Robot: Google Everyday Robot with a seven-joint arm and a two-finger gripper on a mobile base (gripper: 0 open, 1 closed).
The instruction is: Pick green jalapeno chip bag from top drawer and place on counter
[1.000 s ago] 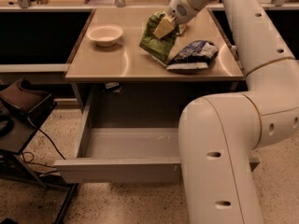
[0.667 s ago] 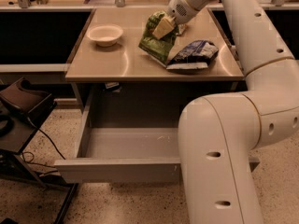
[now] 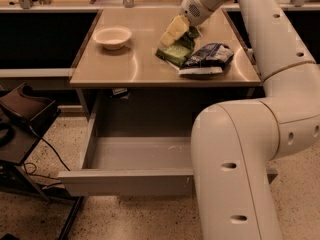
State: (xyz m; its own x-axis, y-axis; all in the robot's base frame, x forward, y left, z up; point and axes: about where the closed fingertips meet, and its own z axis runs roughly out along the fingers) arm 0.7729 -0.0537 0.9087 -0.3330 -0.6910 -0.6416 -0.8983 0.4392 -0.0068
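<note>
Placement looks nearly done: the small crumpled light-green foil chip bag (image 3: pixel 176 54) lies on the smooth tan worktop (image 3: pixel 135 66), upper centre, and the yellow-fingered claw (image 3: pixel 174 31) is open above it; the grey metal drawer (image 3: pixel 135 181) below gapes open.

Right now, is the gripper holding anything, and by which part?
The gripper, over the counter, is open and holds nothing; the green jalapeno chip bag lies on the counter.
</note>
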